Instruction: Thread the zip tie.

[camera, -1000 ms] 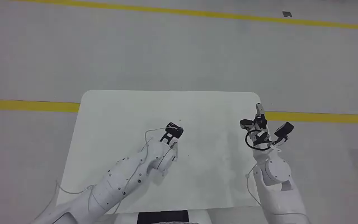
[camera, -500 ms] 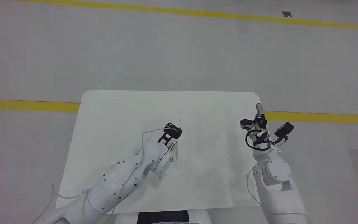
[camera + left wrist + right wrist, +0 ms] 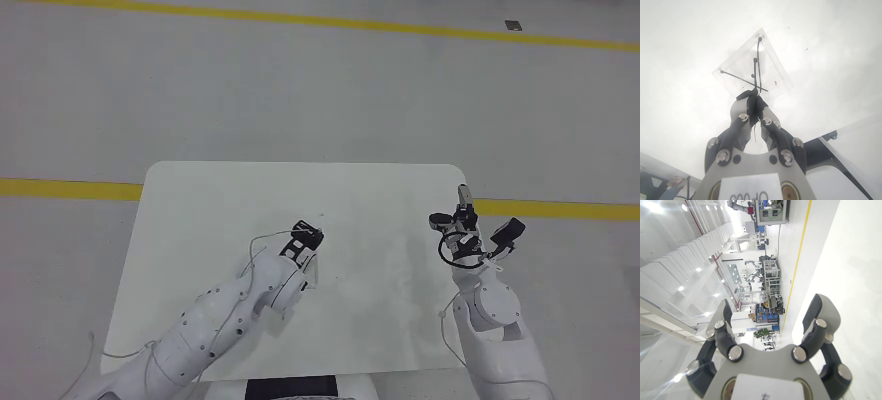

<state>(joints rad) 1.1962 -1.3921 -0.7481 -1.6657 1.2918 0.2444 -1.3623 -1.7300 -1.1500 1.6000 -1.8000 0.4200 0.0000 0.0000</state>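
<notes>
**A:** Where is the zip tie [image 3: 755, 73] being held?

**B:** It is being pinched by the left gripper [image 3: 753, 98], whose fingers are being kept closed on it. Its thin tail is being trailed back between the fingers toward the wrist.

**A:** And over what is it being held?

**B:** Over a clear square plate [image 3: 776, 66], which is being carried flat by the white table [image 3: 200, 230], near the middle.

**A:** Are other ties being shown there?

**B:** 2 are. A second tie [image 3: 758, 56] is being led from 1 corner of the plate down to the fingertips. A third tie [image 3: 738, 77] is being laid slantwise from another corner, crossing the other 2 just in front of the fingertips.

**A:** Is the held tie being passed through a hole?

**B:** That cannot be told.

**A:** And the other arm?

**B:** The right gripper [image 3: 770, 306] is being held up at the table's right edge, well apart from the plate. Its fingers are being kept spread wide, with nothing between them.
</notes>
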